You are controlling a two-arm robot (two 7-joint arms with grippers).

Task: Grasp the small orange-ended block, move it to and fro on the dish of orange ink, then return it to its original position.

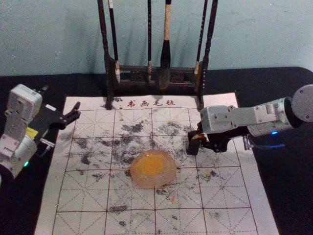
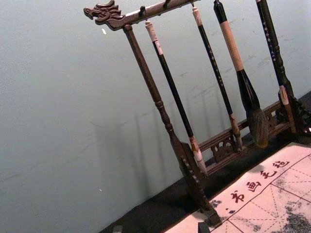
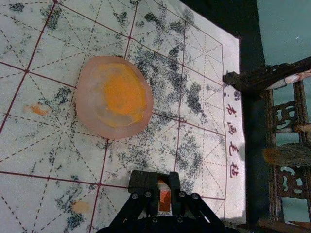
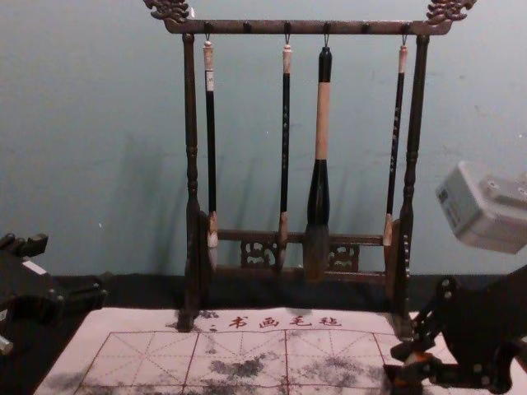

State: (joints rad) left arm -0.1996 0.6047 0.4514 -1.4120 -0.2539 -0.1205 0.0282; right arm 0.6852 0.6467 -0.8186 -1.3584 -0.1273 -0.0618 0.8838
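The dish of orange ink (image 1: 153, 169) rests on the gridded mat; it is a pale pink, rounded dish, and in the right wrist view the ink dish (image 3: 87, 104) shows from above. My right gripper (image 1: 195, 142) is over the mat, right of the dish and a little behind it. In the right wrist view my right gripper (image 3: 164, 187) is shut on the small block (image 3: 164, 198), whose orange part shows between the fingers. Those fingers partly hide the block. My left gripper (image 1: 61, 99) stays parked, open, at the mat's back left; its fingertips (image 2: 117, 229) edge into the left wrist view.
A dark wooden rack (image 4: 191, 164) with several hanging brushes stands behind the mat (image 1: 83, 196), before the wall. Black ink smudges and small orange marks dot the mat, which lies on a black-covered table (image 1: 279, 171).
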